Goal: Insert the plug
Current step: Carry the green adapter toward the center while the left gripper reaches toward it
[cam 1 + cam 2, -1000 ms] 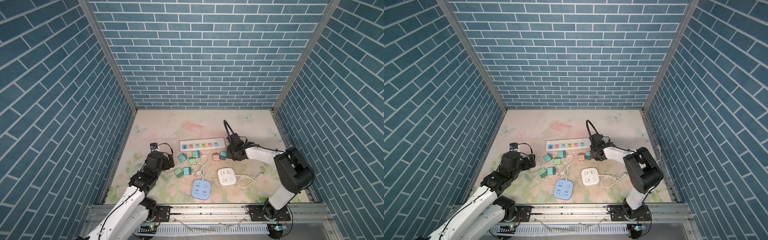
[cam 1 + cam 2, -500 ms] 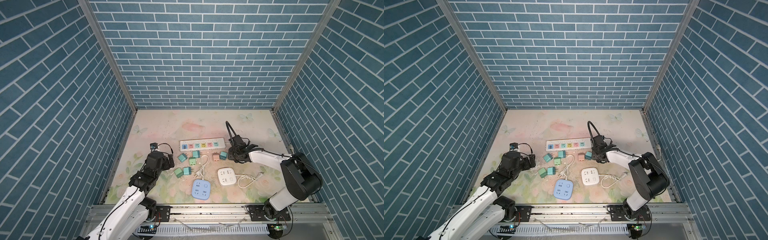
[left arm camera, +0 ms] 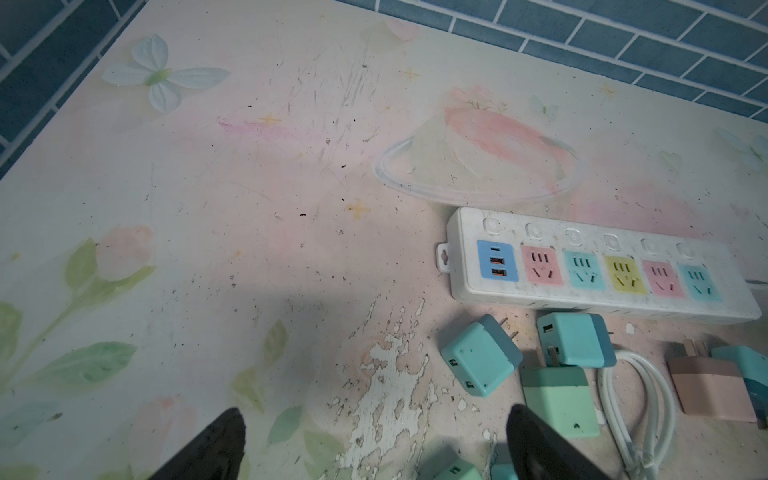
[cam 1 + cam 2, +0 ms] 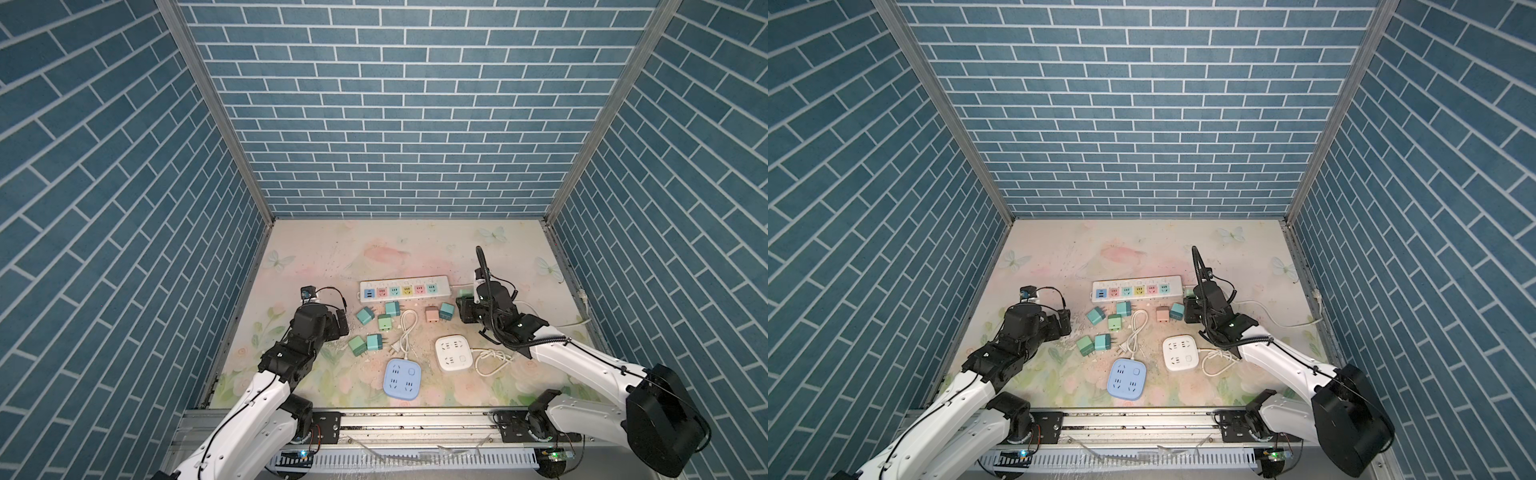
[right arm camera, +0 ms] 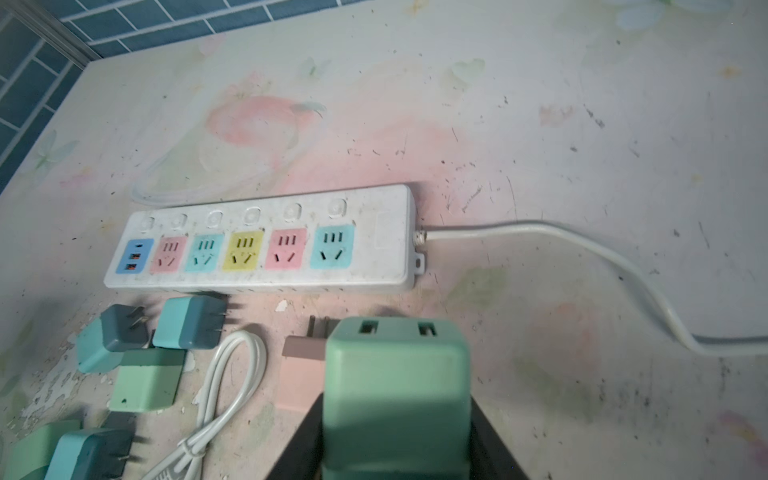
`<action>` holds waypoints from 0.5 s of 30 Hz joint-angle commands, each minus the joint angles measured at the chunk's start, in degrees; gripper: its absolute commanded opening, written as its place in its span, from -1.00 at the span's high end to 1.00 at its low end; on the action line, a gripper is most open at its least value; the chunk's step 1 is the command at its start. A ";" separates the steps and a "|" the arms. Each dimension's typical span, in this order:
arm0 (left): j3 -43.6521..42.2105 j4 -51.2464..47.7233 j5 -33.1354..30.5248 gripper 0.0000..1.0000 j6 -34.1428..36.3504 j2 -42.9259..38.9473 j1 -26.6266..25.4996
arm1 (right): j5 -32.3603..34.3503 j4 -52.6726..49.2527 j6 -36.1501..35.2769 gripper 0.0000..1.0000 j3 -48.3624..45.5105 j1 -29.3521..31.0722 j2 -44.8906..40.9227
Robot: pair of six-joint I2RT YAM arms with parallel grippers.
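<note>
My right gripper [image 5: 397,432] is shut on a green plug [image 5: 395,386], whose two USB ports face the camera; its prongs are hidden. The white power strip [image 5: 257,245] with coloured sockets lies just beyond it on the table. In both top views the right gripper [image 4: 465,309] [image 4: 1190,309] hangs beside the strip's right end [image 4: 405,287] [image 4: 1138,289], and a bit of the green plug [image 4: 462,300] shows. My left gripper [image 3: 374,419] [image 4: 343,322] stands open over bare table, left of the loose plugs.
Several loose teal and green plugs [image 4: 376,328], a pink plug [image 4: 432,314] and a coiled white cable [image 4: 405,332] lie in front of the strip. A blue square socket block [image 4: 402,379] and a white one [image 4: 453,352] with its cord sit nearer the front rail.
The right arm's elbow has swung down and to the right, and its gripper with the green plug has risen by the strip's end. The left arm has not moved.
</note>
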 commanded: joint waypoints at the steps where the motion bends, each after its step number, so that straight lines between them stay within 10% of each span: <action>1: -0.01 -0.86 -1.24 -0.99 1.25 -0.41 -0.28 | 0.83 8.74 -6.55 0.90 0.84 0.54 0.21; 15: -1.89 -1.17 2.17 -0.99 1.81 -6.54 -0.42 | -3.30 49.52 -24.36 0.98 -12.39 2.14 4.26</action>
